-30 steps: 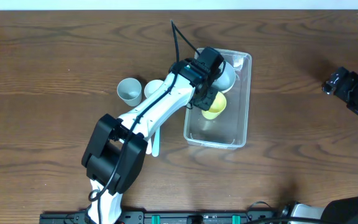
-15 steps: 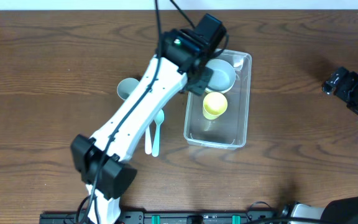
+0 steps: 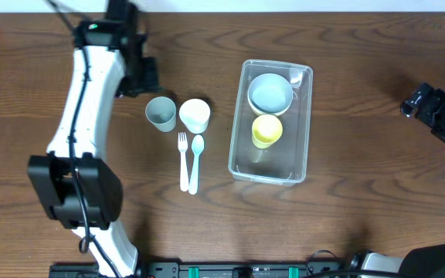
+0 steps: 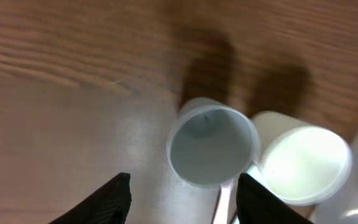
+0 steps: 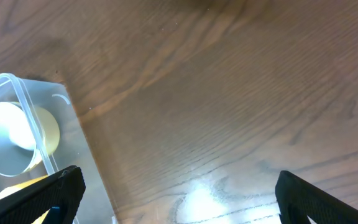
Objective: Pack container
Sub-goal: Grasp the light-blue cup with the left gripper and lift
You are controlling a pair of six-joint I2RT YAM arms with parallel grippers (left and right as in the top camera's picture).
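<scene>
My left hand (image 4: 183, 188), fingers apart and empty, aims at the grey cup (image 4: 211, 149), probably next into the container (image 3: 276, 164).

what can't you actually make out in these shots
- Overhead: the right gripper is a small dark cluster; finger gap unreadable.
- Right wrist: the clear rectangular plastic container runs off the left and bottom edges, hiding most contents.
- Left wrist: white plastic cutlery is blurred, mostly cut off by the bottom edge.
</scene>
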